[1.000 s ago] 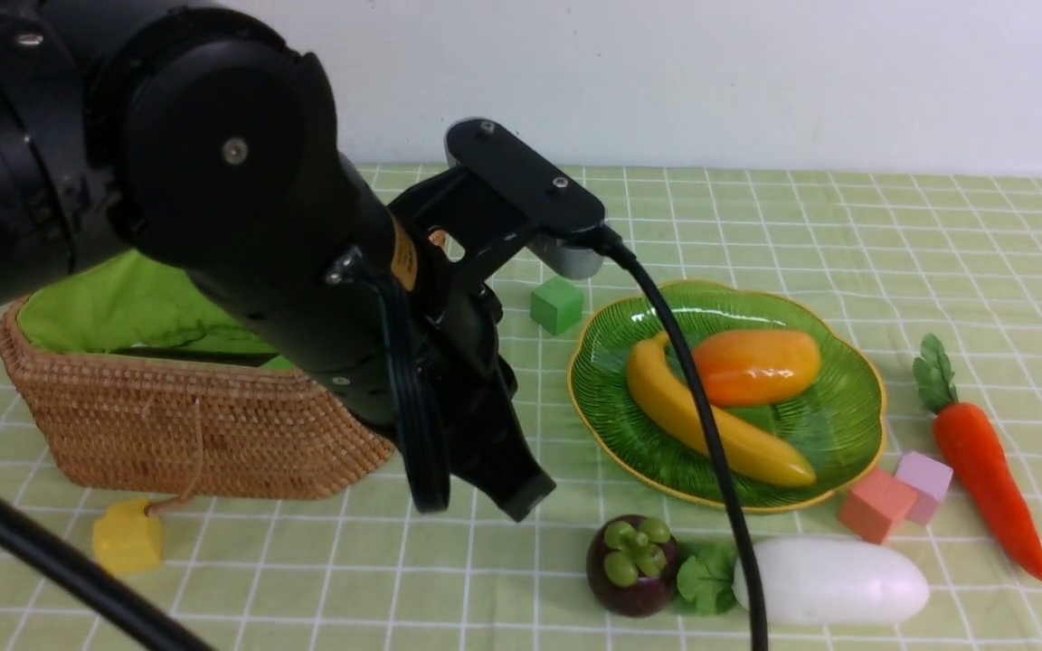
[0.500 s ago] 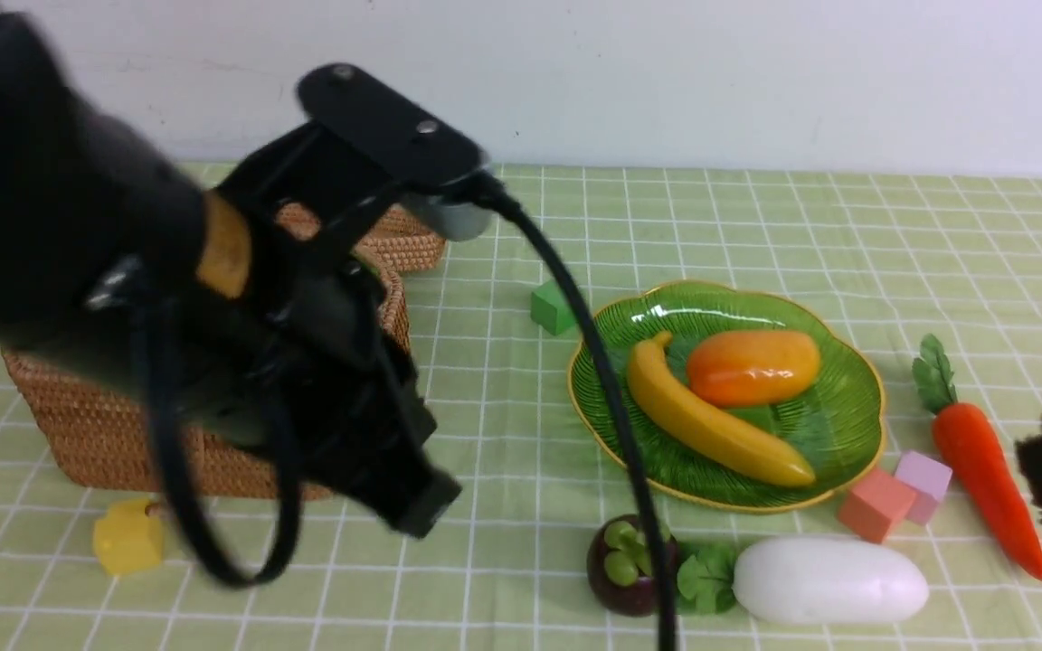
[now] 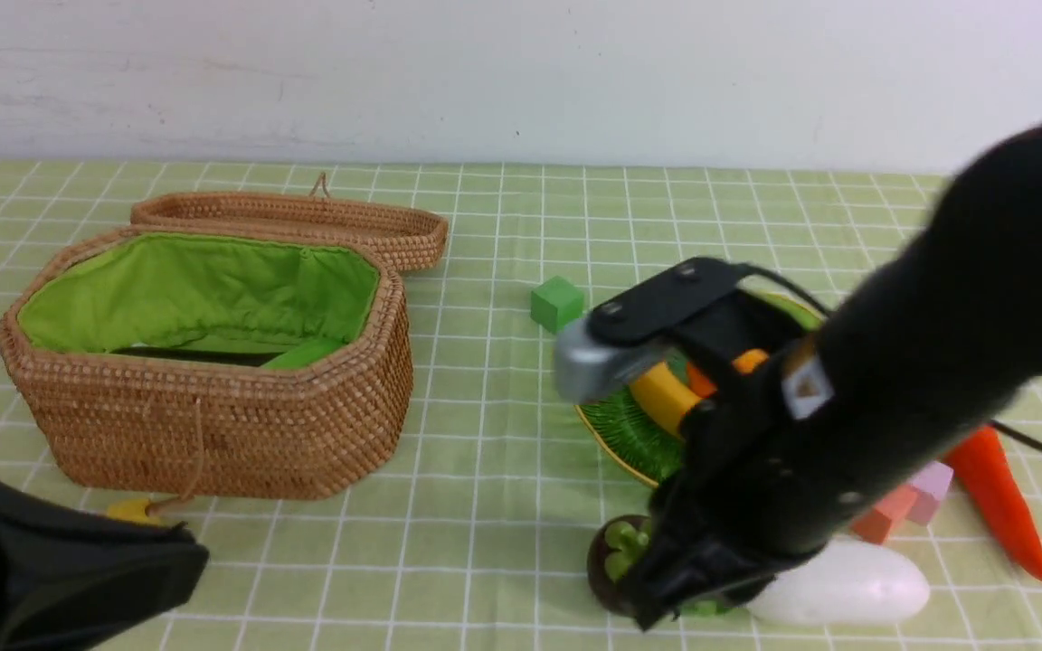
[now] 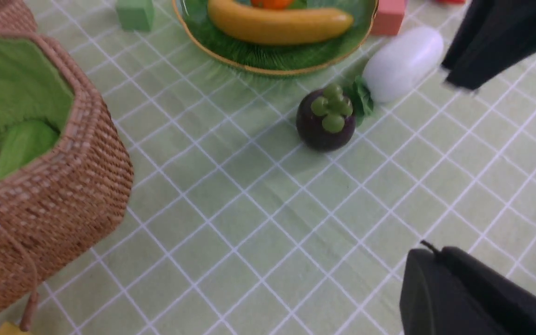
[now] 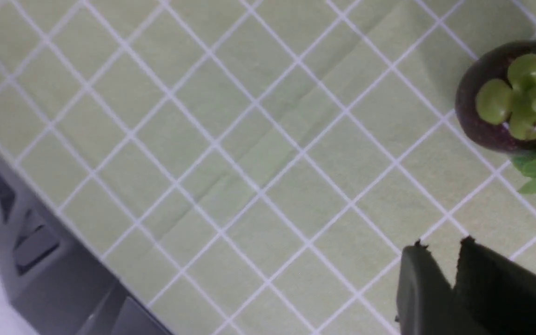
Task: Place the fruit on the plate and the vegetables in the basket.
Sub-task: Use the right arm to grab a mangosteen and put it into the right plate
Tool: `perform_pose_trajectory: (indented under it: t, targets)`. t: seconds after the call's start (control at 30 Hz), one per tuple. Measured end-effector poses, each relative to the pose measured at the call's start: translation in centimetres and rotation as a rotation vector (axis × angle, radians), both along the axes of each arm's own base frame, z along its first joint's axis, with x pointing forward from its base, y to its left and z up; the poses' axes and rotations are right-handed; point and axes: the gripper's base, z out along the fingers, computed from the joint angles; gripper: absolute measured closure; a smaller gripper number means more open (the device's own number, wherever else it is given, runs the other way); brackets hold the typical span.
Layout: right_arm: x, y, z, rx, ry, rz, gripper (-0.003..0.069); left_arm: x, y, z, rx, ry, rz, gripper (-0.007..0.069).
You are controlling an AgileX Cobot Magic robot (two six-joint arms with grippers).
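Observation:
The dark purple mangosteen (image 3: 610, 551) (image 5: 514, 97) sits on the cloth next to the white radish (image 3: 847, 588) (image 4: 403, 63). My right gripper (image 3: 657, 606) (image 5: 442, 243) hovers close beside the mangosteen, its tips a little apart with nothing between them. The banana (image 4: 277, 25) and mango (image 3: 750, 360) lie on the green plate (image 4: 272, 65), mostly hidden behind my right arm in the front view. The carrot (image 3: 996, 488) lies at the right. Green cloth lines the open basket (image 3: 213, 425). My left gripper (image 4: 428, 249) (image 3: 195, 556) is shut and empty, low at the near left.
The basket's lid (image 3: 304, 221) lies open behind it. A green cube (image 3: 557, 303) stands left of the plate. Pink cubes (image 3: 928, 484) sit between plate and carrot, and a yellow cube (image 3: 127, 511) on a cord lies before the basket.
My left arm has pulled back from the middle to the near left, uncovering the basket. My right arm has swept in over the plate toward the mangosteen, its jaws opening.

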Motion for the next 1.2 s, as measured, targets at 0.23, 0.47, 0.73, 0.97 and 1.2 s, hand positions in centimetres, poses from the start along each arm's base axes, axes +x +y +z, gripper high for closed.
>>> perform_pose_trajectory:
  t: [0.23, 0.47, 0.73, 0.97, 1.2]
  targets:
    - [4.1, 2.4, -3.8, -0.127, 0.027, -0.086, 0.0204, -0.7, 0.7, 0.6, -0.042, -0.05, 0.002, 0.0638]
    - [7.1, 2.3, -7.9, -0.169, 0.099, -0.183, -0.0008, -0.7, 0.7, 0.6, -0.04, -0.047, 0.002, 0.0638]
    - [8.3, 2.5, -9.9, -0.143, 0.125, -0.223, 0.002, -0.7, 0.7, 0.6, -0.039, -0.048, 0.002, 0.0638]
    - [8.7, 2.8, -11.3, -0.155, 0.142, -0.227, 0.0041, -0.7, 0.7, 0.6, -0.039, -0.048, 0.002, 0.0638]
    - [9.1, 3.4, -12.4, -0.118, 0.145, -0.245, 0.0043, -0.8, 0.7, 0.5, -0.04, -0.043, 0.001, 0.0638]
